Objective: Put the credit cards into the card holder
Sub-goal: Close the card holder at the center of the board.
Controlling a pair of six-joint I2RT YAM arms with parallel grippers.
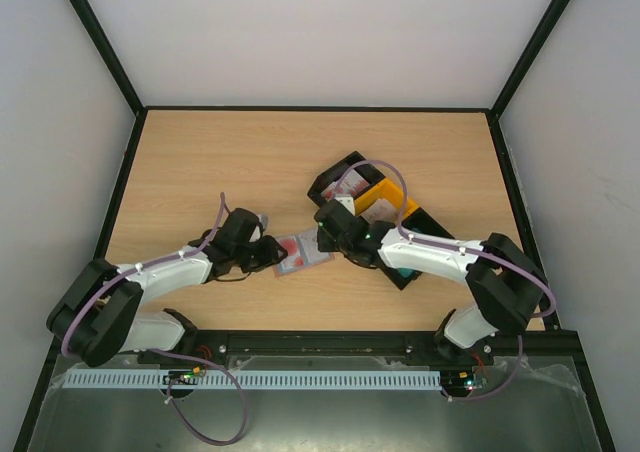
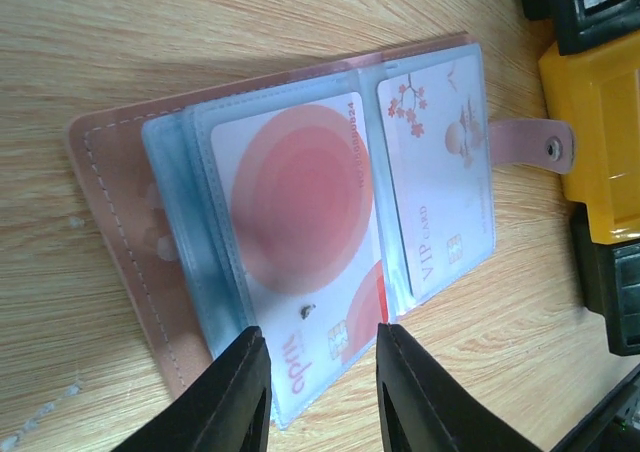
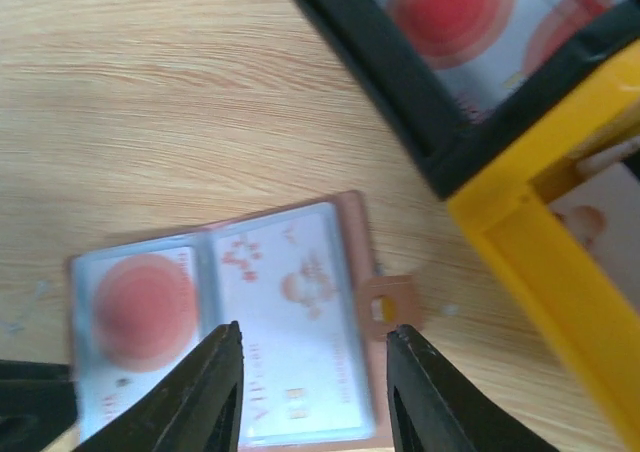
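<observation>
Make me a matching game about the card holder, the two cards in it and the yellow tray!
Things
1. card holder
2. red-circle card
3. VIP card
4. yellow tray

Places
A. pocket beside the snap tab
B. next to a black tray
C. open on the table
D. pocket far from the tab

Pairs: 1-C, 2-D, 3-A, 4-B

Robot test cell, laboratory type
Wood-grain table [image 1: 200,152] boxed by plain white panels [image 1: 320,32] on black frame struts [image 1: 100,37]; left arm [image 1: 165,270] and right arm [image 1: 435,255] bolted to a base rail [image 1: 320,344]; exposed purple cabling [image 1: 243,404]
</observation>
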